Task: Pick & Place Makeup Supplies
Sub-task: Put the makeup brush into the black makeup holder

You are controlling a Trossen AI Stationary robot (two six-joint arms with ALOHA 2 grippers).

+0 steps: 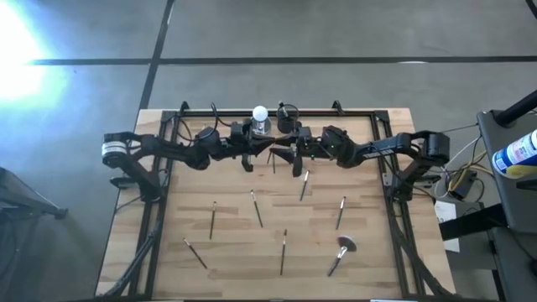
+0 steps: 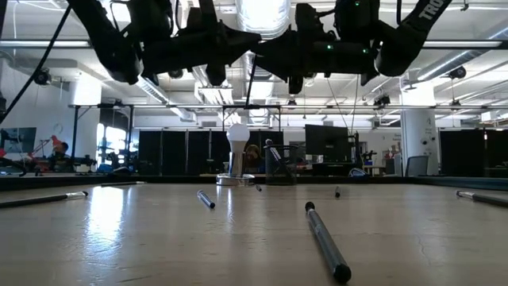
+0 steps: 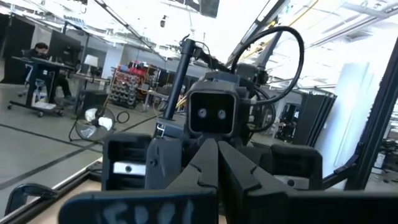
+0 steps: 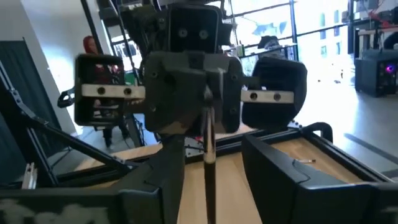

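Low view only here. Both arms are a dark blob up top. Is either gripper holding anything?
Observer: Yes. The right wrist view shows the left gripper shut on a thin brush.
Operator: Right gripper on it too?
Observer: No. The right gripper is open, with its fingers standing either side of the shaft and a gap showing on both sides.
Operator: Where over the table?
Observer: In the high view the two grippers meet over the middle of the table's far side, right beside the white ball.
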